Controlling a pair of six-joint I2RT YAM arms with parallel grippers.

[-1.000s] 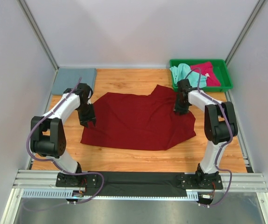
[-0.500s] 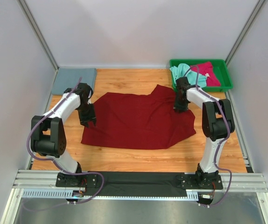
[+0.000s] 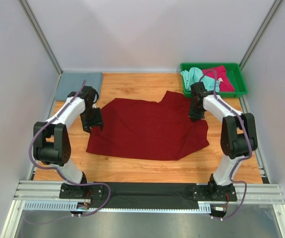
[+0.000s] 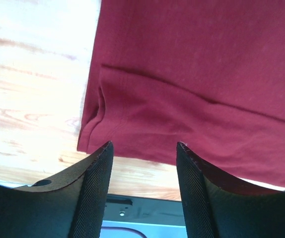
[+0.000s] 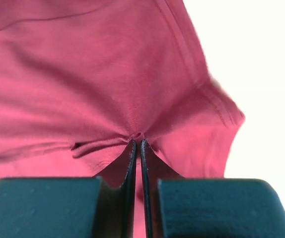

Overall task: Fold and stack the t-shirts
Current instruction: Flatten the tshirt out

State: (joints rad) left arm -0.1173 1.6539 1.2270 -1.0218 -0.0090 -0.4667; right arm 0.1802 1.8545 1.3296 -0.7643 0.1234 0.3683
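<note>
A dark red t-shirt (image 3: pixel 147 129) lies spread on the wooden table. My left gripper (image 3: pixel 95 123) stands open at its left edge; in the left wrist view the fingertips (image 4: pixel 108 147) hang just off the shirt's hem (image 4: pixel 197 74) with nothing between them. My right gripper (image 3: pixel 197 115) is shut on a pinch of the same shirt near its right sleeve; the cloth (image 5: pixel 83 74) bunches at the closed tips (image 5: pixel 136 141). A slate grey-blue t-shirt (image 3: pixel 79 84) lies folded at the back left. Mint green (image 3: pixel 194 75) and pinkish-red (image 3: pixel 223 77) t-shirts lie crumpled in the tray.
The green plastic tray (image 3: pixel 243 88) stands at the back right corner. White walls with metal posts close in the table on three sides. A black strip and metal rail (image 3: pixel 147 191) run along the near edge between the arm bases.
My right gripper has shut on the dark red shirt's cloth and shifted slightly right. The left gripper's jaws have spread wider and it has stayed over the shirt's left edge.
</note>
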